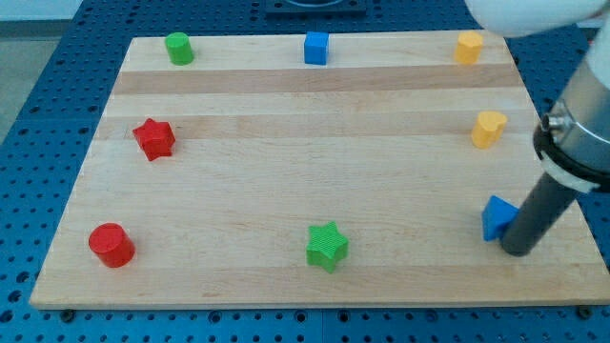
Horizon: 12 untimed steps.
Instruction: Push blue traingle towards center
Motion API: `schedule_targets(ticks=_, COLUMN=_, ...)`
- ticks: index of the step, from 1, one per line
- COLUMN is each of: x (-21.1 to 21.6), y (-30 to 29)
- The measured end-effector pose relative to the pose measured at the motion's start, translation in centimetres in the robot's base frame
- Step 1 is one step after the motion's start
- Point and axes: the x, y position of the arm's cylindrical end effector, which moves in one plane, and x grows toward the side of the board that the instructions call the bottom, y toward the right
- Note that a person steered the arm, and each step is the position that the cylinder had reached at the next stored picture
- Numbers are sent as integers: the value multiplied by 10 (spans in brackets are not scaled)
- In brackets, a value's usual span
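The blue triangle (497, 217) lies near the wooden board's right edge, in the view's lower right. My tip (517, 252) is at the end of the dark rod, just to the right of and slightly below the triangle, touching or almost touching its lower right side. The rod rises up and to the right to the arm's white and black body at the view's right edge.
On the wooden board (305, 162): a green cylinder (178, 48), a blue cube (316, 48) and a yellow block (468, 47) along the top; a yellow block (488, 129) at right; a red star (153, 139); a red cylinder (111, 245); a green star (327, 246).
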Motion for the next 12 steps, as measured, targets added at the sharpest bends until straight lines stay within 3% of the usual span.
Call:
schedule_targets(ticks=4, x=-87, y=-8)
schedule_targets(ticks=7, x=-62, y=-93)
schedule_targets(ticks=10, x=-56, y=-215)
schedule_targets(ticks=12, x=-74, y=-221)
